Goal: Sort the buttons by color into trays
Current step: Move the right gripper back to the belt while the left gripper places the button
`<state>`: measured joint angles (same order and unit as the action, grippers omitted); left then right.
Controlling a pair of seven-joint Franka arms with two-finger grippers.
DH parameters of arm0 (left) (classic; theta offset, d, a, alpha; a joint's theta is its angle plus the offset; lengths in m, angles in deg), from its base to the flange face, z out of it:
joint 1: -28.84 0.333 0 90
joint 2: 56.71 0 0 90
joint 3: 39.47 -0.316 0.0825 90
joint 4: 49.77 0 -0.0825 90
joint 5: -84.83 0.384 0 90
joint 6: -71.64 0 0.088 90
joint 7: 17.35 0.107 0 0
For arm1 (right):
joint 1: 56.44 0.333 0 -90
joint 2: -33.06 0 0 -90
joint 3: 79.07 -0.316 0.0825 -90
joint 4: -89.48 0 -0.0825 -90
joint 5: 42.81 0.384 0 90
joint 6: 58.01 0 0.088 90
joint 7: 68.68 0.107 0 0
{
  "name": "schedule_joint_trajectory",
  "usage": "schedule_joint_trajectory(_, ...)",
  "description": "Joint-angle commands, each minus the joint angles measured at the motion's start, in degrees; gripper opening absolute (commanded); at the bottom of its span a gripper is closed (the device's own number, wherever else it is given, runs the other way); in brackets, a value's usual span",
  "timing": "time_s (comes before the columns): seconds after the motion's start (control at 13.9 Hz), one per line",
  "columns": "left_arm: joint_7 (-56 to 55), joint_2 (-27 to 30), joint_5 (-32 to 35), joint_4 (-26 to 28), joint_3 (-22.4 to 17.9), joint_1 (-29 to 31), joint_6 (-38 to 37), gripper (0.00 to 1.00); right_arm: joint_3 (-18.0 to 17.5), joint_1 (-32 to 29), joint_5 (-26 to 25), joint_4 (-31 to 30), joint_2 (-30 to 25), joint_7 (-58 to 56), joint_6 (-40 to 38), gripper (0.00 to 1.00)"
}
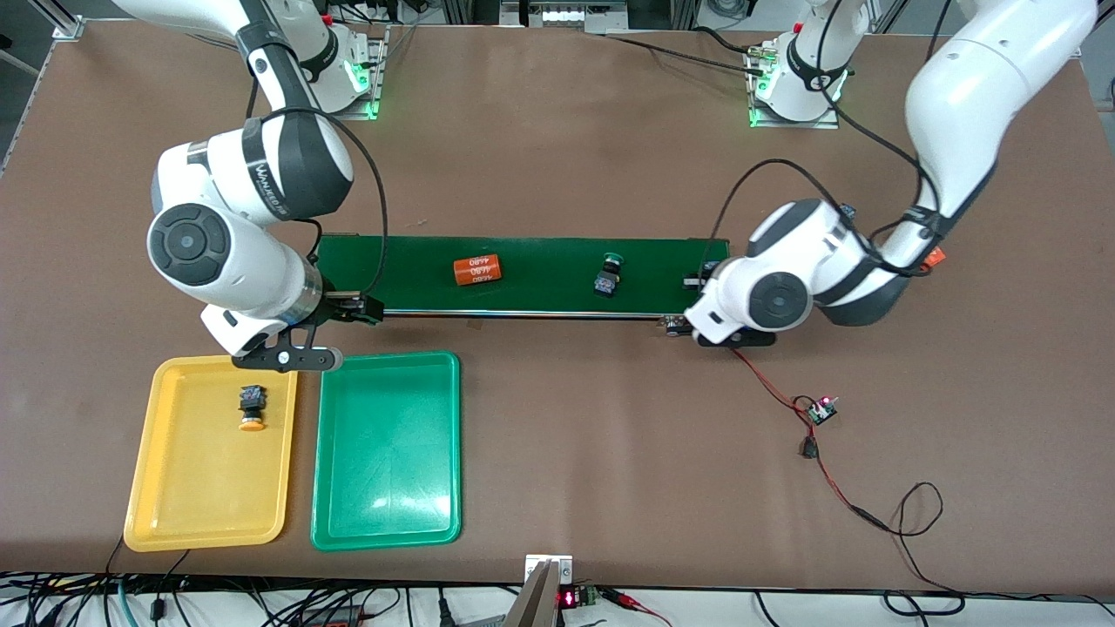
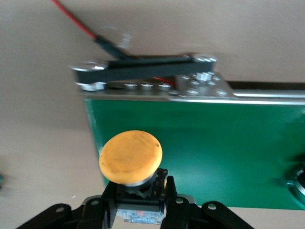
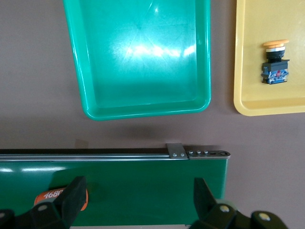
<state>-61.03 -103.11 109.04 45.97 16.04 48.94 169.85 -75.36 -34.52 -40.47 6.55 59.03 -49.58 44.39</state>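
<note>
A brown table (image 1: 557,453) fills the scene, its edges lined with aluminium framing and loose cables. A long dark-green conveyor belt (image 1: 540,261) lies across the middle of the table. Two white Franka arms rise from bases with green lights; the right arm's dark band carries white lettering too small to read.

Two trays sit side by side nearer the front camera than the belt, toward the right arm's end of the table: the yellow tray (image 1: 174,505) and the green tray (image 1: 388,514), close but apart. The green tray holds nothing.

The right gripper (image 3: 136,202) hangs over the belt's end near the trays, jaws wide apart and empty.

The left gripper (image 2: 140,202) is over the belt's other end, jaws clamped on the blue-black body of a yellow-orange button (image 2: 131,157), cap pointing up toward the wrist.

An orange cylinder (image 1: 478,270) lies on the belt; its side reads "4680" twice.

A second yellow-orange button (image 1: 252,409) lies on its side in the yellow tray. A green button (image 1: 608,274) lies on the belt, between the cylinder and the left gripper.

A small circuit board (image 1: 821,409) on red-black wires rests on the table, nearer the camera than the left arm's end of the belt.
</note>
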Motion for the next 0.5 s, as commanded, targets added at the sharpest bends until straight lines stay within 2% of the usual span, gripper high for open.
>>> schedule_joint_trajectory(0.0, 0.0, -1.4, -1.3, -1.8, -2.1, -2.6, 0.0, 0.52, 0.2, 0.5, 0.7, -1.4, -0.7, 0.9, -0.5, 1.00)
schedule_joint_trajectory(0.07, 0.1, -1.5, -1.2, -1.7, -2.2, -2.4, 0.0, 0.69, 0.2, 1.5, 0.7, -1.7, -0.7, 0.9, -0.5, 1.00)
schedule_joint_trajectory(0.14, 0.1, -1.5, -1.2, -1.5, -2.2, -2.3, -0.1, 0.80, 0.2, 1.8, 0.7, -1.8, -0.7, 0.9, -0.5, 1.00)
schedule_joint_trajectory(0.22, 0.1, -1.5, -1.2, -1.5, -2.2, -2.4, -0.1, 1.00, 0.2, 2.0, 0.7, -1.9, -0.7, 0.9, -0.5, 1.00)
schedule_joint_trajectory(0.43, 0.0, -1.1, -1.2, -2.0, -2.0, -1.9, -0.7, 1.00, 0.2, 2.9, 0.8, -2.2, -0.7, 1.7, -0.8, 1.00)
